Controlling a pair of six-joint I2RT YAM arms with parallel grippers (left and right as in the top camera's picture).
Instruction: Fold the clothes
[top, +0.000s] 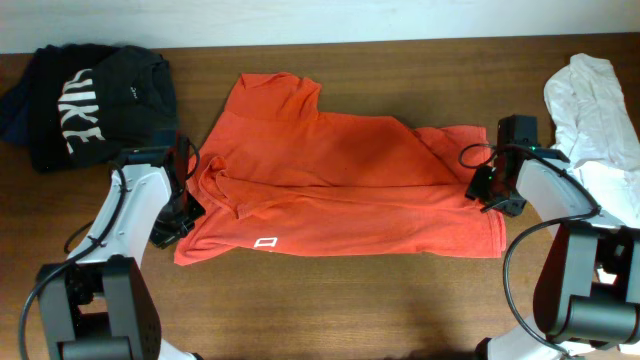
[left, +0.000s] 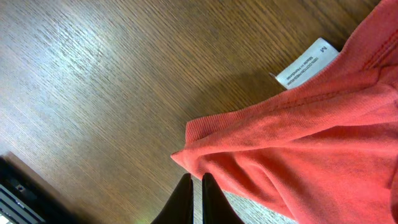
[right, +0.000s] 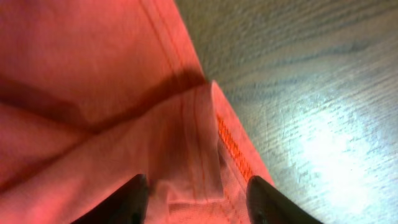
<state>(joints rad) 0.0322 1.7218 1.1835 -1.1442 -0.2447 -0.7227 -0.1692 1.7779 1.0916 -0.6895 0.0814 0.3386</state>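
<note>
An orange T-shirt (top: 340, 180) lies spread across the middle of the wooden table, its upper part folded down over itself. My left gripper (top: 178, 222) is at the shirt's left edge. In the left wrist view its fingers (left: 194, 178) are shut together, tips just short of a folded corner of the orange cloth (left: 311, 143), with no cloth seen between them. A white size tag (left: 308, 62) shows there. My right gripper (top: 488, 192) is at the shirt's right edge. Its fingers (right: 198, 190) are partly open, straddling the stitched hem of the orange cloth (right: 93, 93).
A black garment with white lettering (top: 90, 100) lies crumpled at the back left. A white garment (top: 595, 110) lies at the right edge. Bare wood table (top: 340, 300) runs in front of the shirt.
</note>
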